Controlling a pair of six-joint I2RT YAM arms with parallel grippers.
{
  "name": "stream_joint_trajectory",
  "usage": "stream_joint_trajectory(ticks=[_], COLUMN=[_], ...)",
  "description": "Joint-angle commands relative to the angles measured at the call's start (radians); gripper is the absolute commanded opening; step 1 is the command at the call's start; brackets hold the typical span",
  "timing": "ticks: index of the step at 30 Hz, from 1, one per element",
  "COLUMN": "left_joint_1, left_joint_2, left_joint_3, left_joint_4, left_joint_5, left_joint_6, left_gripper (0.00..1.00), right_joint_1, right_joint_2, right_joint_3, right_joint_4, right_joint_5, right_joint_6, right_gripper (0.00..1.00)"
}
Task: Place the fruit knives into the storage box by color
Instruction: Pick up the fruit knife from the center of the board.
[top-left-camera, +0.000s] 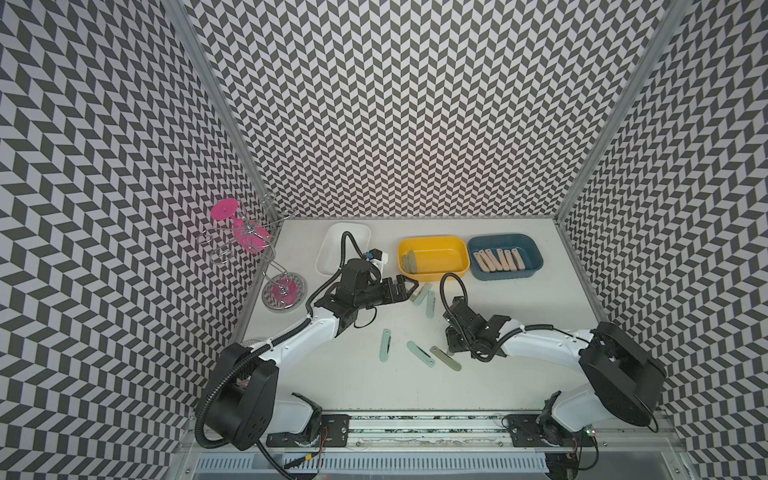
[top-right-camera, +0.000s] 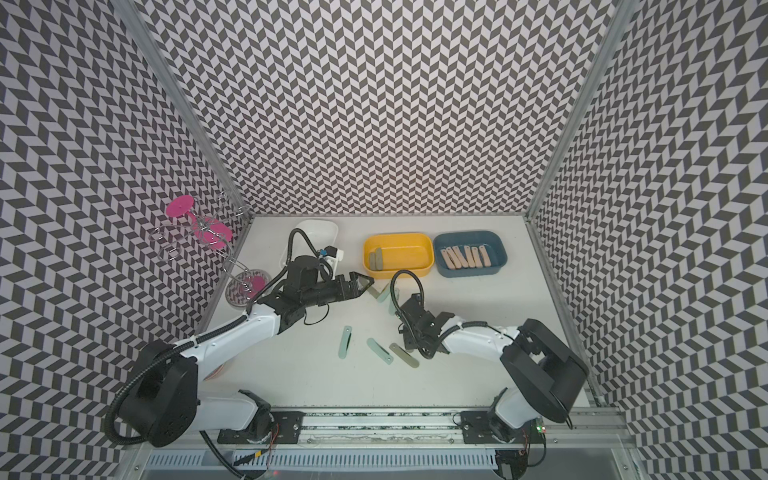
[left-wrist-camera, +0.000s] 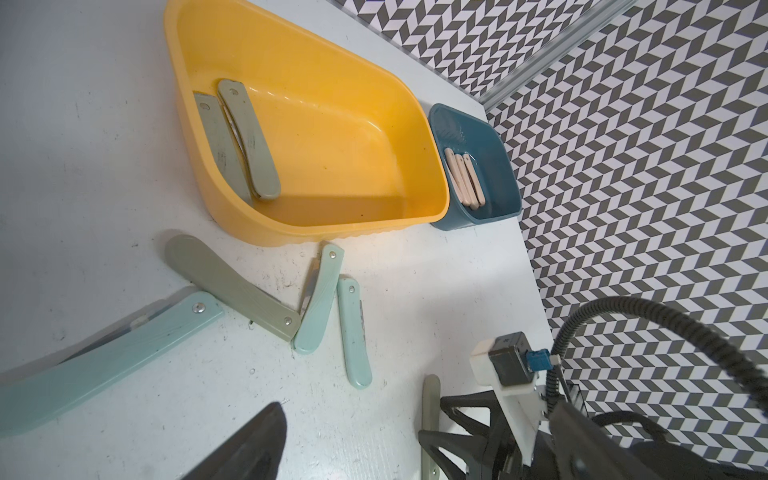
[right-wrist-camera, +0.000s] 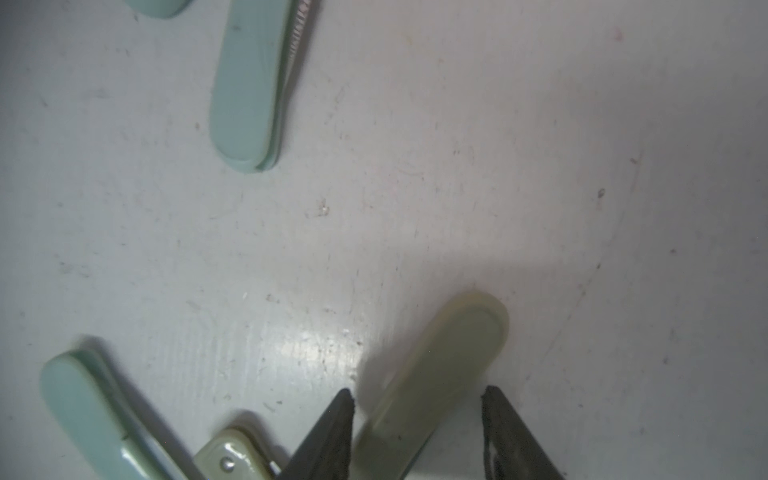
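Operator: Grip state on the right?

Spotter: Your right gripper (right-wrist-camera: 417, 390) stood released, jaws spread astride the grey-green knife (right-wrist-camera: 436, 374) with nothing clamped. One fingertip (right-wrist-camera: 343, 411) sat just beside its edge and the far one stood clear.

Operator: How did the knife lie?

Spotter: Flat on the table (top-left-camera: 353, 382), directly under your tool. In a top view its long axis ran from 1 o'clock to 7 o'clock. Your jaws crossed its width, a little skewed, so I judged a straight squeeze would do.

Operator: And the drop?

Spotter: The yellow box (top-left-camera: 446, 259), holding two grey-green knives (top-left-camera: 408, 262), lay near, toward 12 o'clock from your tool. Your left gripper (top-left-camera: 410, 286) was at 11 o'clock, farther from this knife. It held nothing.
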Motion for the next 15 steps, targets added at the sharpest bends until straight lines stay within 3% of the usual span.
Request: stream_joint_trajectory(ticks=[1, 8, 15], left_joint_1=[-0.005, 0.001, 0.000], left_joint_2=[-0.016, -0.025, -0.024], left_joint_3=[0.005, 0.001, 0.000], left_joint_4=[0.029, 0.026, 0.027], left_joint_5=[0.006, 0.005, 0.003], left_joint_6=[0.004, 0.006, 0.007], left_gripper=[1.00, 1.00, 1.00], right_joint_1=[0.008, 0.008, 0.009], right_joint_2=[0.060, 0.118, 0.115], right_joint_3=[0.032, 0.096, 0.099], right_joint_4=[0.017, -0.009, -0.021], right_joint_5=[0.013, 0.074, 0.093], right_joint_6=[0.001, -0.057, -0.080], right_gripper=[0.40, 0.26, 0.28])
